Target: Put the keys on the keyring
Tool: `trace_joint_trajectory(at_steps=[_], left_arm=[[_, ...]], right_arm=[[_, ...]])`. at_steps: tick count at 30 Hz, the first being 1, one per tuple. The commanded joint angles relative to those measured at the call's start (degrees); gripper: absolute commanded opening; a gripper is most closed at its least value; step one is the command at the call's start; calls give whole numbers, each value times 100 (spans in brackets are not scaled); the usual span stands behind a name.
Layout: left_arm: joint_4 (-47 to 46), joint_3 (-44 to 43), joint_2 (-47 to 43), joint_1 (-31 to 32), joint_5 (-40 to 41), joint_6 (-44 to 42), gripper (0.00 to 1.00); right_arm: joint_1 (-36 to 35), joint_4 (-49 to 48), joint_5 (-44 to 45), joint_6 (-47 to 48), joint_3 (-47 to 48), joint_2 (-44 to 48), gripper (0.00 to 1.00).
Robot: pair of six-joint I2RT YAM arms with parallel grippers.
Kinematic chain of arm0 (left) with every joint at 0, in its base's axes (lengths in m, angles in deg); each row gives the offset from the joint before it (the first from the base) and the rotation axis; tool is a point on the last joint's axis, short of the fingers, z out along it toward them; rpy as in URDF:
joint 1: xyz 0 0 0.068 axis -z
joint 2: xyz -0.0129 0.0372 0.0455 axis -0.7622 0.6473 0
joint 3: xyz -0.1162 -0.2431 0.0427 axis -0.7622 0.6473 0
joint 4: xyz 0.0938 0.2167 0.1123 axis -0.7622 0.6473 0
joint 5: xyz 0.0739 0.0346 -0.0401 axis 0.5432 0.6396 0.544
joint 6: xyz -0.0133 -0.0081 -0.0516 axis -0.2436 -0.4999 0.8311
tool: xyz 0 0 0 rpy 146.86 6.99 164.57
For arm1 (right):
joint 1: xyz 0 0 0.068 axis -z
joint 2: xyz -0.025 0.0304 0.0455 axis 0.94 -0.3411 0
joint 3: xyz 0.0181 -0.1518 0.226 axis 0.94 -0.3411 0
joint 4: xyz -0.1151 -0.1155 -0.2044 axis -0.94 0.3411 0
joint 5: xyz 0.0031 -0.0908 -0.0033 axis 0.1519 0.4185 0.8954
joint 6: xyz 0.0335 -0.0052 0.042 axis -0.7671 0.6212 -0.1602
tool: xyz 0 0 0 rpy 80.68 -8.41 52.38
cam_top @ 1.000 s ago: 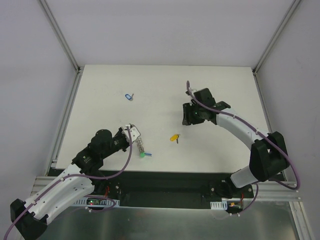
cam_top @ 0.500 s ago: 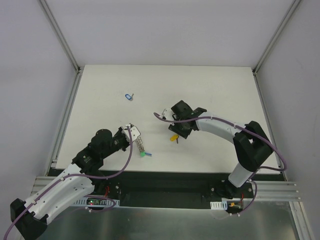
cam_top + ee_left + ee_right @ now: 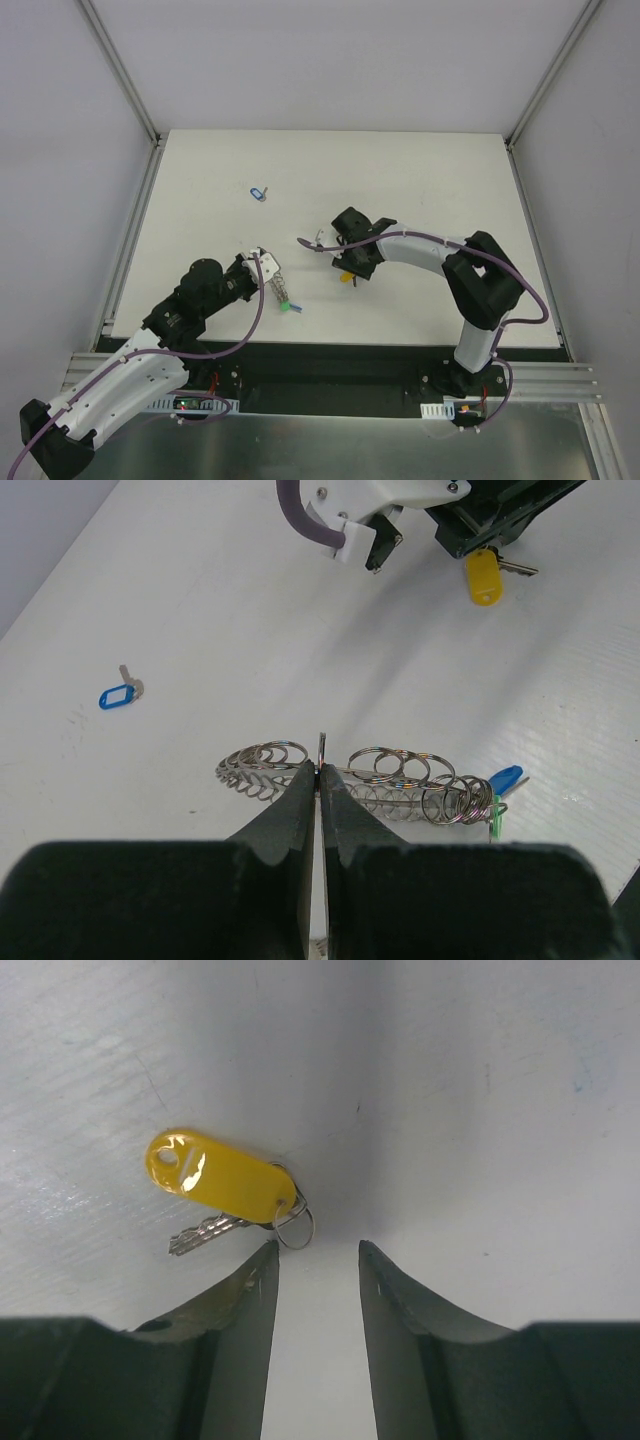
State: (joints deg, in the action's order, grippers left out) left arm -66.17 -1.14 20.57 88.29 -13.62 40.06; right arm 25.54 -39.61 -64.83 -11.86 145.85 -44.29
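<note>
My left gripper (image 3: 321,770) is shut on a thin upright loop of the keyring (image 3: 400,780), a grey coil of metal rings held up over the near left of the table (image 3: 281,288). A green key (image 3: 493,820) and a blue-headed key (image 3: 505,778) show at the keyring's right end. Another blue key (image 3: 258,193) lies alone further back on the left (image 3: 117,695). The yellow key (image 3: 225,1182) lies flat mid-table (image 3: 347,278). My right gripper (image 3: 318,1248) is open just above it, the key's small split ring (image 3: 293,1228) at the left fingertip, nothing between the fingers.
White table (image 3: 430,180) framed by aluminium rails, with grey walls behind and at both sides. The right arm's purple cable (image 3: 300,515) and white connector hang in front of the left wrist camera.
The right arm has swung left and toward the near edge, coming down over the yellow key, its jaws a little narrower. The left arm and the keyring have not moved.
</note>
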Motion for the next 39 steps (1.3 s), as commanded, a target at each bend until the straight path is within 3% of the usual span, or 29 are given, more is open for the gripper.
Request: trace_joint_trajectory(at_steps=[1, 11, 25, 31, 39], left_arm=[[-144, -297, -45, -5, 51, -107, 0], [-109, -332, -71, -5, -2, -98, 0], [-65, -350, -89, 4, -55, -107, 0], [-56, -358, -71, 4, -72, -133, 0], [-39, -367, -80, 4, -72, -133, 0]], right_arm=[[-31, -118, 23, 159, 189, -82, 40], [-31, -285, -135, 194, 49, -109, 36], [-58, 355, -934, 607, 488, -293, 48], [-66, 680, -1295, 686, 804, -486, 48], [-58, 884, -2014, 10, 823, -372, 48]])
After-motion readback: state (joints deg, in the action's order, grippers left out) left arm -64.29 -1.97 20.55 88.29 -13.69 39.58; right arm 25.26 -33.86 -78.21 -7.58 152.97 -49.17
